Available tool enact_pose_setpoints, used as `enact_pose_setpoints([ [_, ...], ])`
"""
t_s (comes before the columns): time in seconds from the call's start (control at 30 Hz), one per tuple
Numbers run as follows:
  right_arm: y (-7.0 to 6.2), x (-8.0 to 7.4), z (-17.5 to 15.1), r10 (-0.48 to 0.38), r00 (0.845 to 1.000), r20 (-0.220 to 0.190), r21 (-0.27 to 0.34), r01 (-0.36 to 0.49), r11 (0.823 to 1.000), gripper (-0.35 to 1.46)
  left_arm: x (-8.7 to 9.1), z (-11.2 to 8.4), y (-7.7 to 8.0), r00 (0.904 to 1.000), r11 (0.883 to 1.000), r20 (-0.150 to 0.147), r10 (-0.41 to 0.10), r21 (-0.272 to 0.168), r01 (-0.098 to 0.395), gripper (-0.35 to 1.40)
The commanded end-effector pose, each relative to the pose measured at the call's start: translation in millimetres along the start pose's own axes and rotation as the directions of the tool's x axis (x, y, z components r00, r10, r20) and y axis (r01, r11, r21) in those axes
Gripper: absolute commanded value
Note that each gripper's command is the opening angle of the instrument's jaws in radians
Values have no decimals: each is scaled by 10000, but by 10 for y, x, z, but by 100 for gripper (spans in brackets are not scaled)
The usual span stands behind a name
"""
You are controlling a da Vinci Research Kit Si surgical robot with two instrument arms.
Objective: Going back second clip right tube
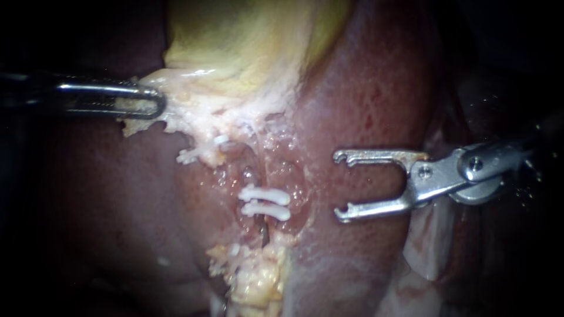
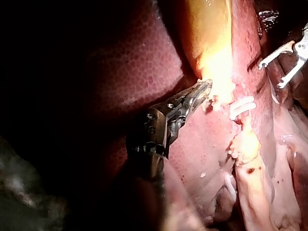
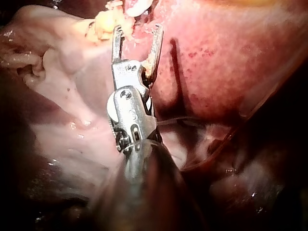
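My right instrument (image 1: 341,185) is hanging beside the two clips (image 1: 264,202) on the right tube (image 1: 262,228), jaws wide apart and empty. My left instrument (image 1: 151,103) is clamping the gallbladder (image 1: 235,47). Any sideways drift risks those hooked tips snagging a clip or scraping the liver (image 1: 376,88).

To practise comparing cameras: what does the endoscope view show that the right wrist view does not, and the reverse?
Endoscope only: the left instrument, jaws shut on pale tissue, and two clips side by side. Right wrist only: the broad pink folds beside the right instrument, barely caught by the endoscope. Both: that instrument, jaws open and empty, and the liver.
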Motion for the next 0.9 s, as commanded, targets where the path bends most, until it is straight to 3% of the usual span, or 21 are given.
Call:
enact_pose_setpoints([
  [0.03,-1,2,0,-45,9999,144,14,45,10000,50,-2,3,-1,10000,10000,-6,9,18,-9,-35],
  [0.1,-2,3,-2,-114,9994,316,56,113,9999,50,-4,7,-3,10000,10000,-17,26,38,-26,-35],
  [0.57,-3,2,-5,-121,9994,315,65,119,9999,50,-24,69,-5,9997,9997,170,177,-149,-174,-35],
  [0.9,-3,1,-5,-125,9994,316,62,123,9999,50,-25,71,-5,9996,9995,203,206,-230,-201,-35],
])
